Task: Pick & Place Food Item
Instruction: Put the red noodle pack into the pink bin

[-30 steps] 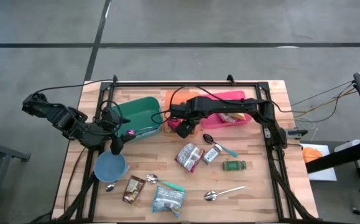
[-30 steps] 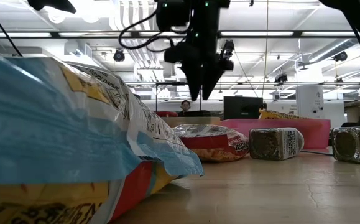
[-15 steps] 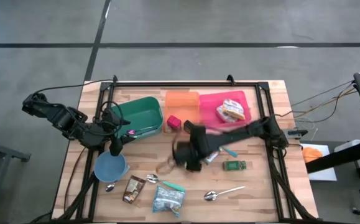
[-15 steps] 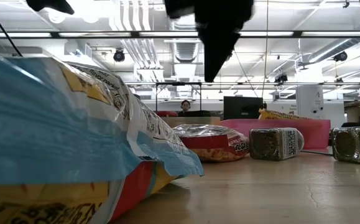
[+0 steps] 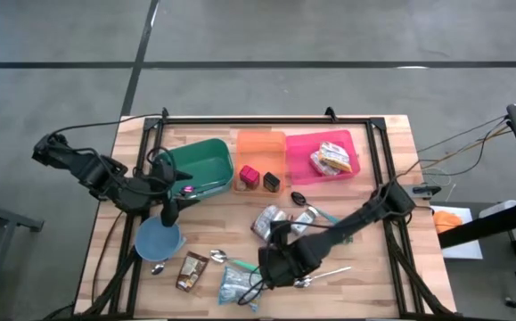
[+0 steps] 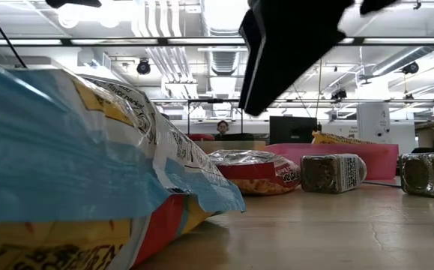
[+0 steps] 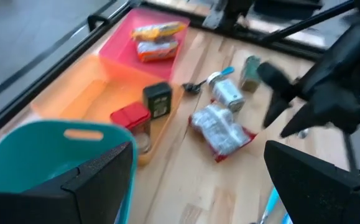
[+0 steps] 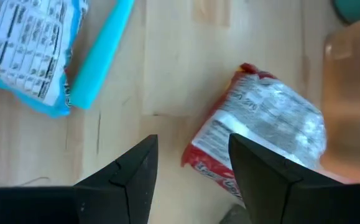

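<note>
Just beside R gripper: red pkt

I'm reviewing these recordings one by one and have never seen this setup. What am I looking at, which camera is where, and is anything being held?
Two dark robot arms work at a wooden table. One picture looks straight down, one sits level with the tabletop, and one camera rides on each arm's wrist.

The left tool waits open by the teal bin, above the blue cup. The right tool hangs over the near middle, its fingers apart with nothing between them; its camera sees the red-edged packet and the blue snack bag below.

Also on the table: an orange bin with two small boxes, a pink bin holding a yellow packet, two jars, spoons and a brown packet.

Nothing is held.
</note>
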You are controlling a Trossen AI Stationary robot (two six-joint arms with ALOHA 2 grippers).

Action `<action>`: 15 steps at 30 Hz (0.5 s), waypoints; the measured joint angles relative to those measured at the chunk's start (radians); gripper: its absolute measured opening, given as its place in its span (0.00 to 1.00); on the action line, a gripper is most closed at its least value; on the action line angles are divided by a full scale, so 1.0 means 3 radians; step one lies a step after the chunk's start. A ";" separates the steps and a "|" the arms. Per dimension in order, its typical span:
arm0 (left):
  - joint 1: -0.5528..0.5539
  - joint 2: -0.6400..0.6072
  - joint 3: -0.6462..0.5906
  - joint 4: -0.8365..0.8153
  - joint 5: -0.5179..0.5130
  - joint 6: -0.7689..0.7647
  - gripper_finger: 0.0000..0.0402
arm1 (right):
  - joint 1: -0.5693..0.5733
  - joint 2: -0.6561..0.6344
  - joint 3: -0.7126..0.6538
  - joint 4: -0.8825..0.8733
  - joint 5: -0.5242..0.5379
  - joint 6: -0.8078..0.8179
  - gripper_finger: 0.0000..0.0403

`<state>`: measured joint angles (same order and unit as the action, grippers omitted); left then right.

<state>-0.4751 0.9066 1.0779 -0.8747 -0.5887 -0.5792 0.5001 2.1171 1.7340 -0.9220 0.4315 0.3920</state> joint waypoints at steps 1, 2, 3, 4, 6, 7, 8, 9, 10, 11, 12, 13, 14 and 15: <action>0.0000 0.0000 -0.0011 0.0096 0.0014 0.0064 0.90 | 0.0008 0.0001 -0.0046 0.0053 0.0032 0.0001 0.48; 0.0000 -0.0002 -0.0014 0.0176 0.0017 0.0129 0.90 | 0.0015 0.0001 -0.0097 0.0120 0.0059 0.0001 0.48; 0.0000 -0.0003 -0.0013 0.0233 0.0017 0.0181 0.90 | 0.0014 0.0001 -0.0149 0.0186 0.0068 0.0001 0.48; 0.0000 -0.0004 -0.0013 0.0283 0.0018 0.0231 0.90 | 0.0013 0.0001 -0.0197 0.0241 0.0069 0.0003 0.48; 0.0000 -0.0003 -0.0013 0.0349 0.0018 0.0286 0.90 | 0.0013 0.0004 -0.0285 0.0346 0.0082 -0.0008 0.48; 0.0000 -0.0003 -0.0014 0.0345 0.0019 0.0290 0.90 | 0.0013 0.0004 -0.0336 0.0419 0.0086 -0.0022 0.48; 0.0001 -0.0003 -0.0014 0.0347 0.0017 0.0298 0.90 | 0.0013 0.0002 -0.0388 0.0486 0.0096 -0.0048 0.48; 0.0008 -0.0003 -0.0014 0.0351 0.0018 0.0312 0.90 | 0.0013 0.0002 -0.0436 0.0514 0.0129 -0.0087 0.48; 0.0015 -0.0003 -0.0019 0.0366 0.0018 0.0334 0.90 | 0.0013 0.0003 -0.0475 0.0507 0.0168 -0.0120 0.48; 0.0017 -0.0003 -0.0019 0.0388 0.0018 0.0358 0.90 | 0.0013 0.0004 -0.0508 0.0505 0.0219 -0.0158 0.48; 0.0017 -0.0003 -0.0019 0.0416 0.0018 0.0383 0.90 | 0.0016 0.0004 -0.0527 0.0507 0.0256 -0.0174 0.48; 0.0017 -0.0003 -0.0019 0.0429 0.0017 0.0402 0.90 | 0.0016 0.0004 -0.0546 0.0520 0.0302 -0.0177 0.48; 0.0019 -0.0003 -0.0019 0.0433 0.0017 0.0425 0.90 | 0.0016 0.0002 -0.0558 0.0523 0.0325 -0.0175 0.48; 0.0018 -0.0003 -0.0019 0.0435 0.0018 0.0445 0.90 | 0.0016 0.0002 -0.0568 0.0520 0.0339 -0.0188 0.48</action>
<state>-0.4698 0.9058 1.0721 -0.7441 -0.5834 -0.4458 0.5049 2.1178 1.5636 -0.7661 0.5331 0.3356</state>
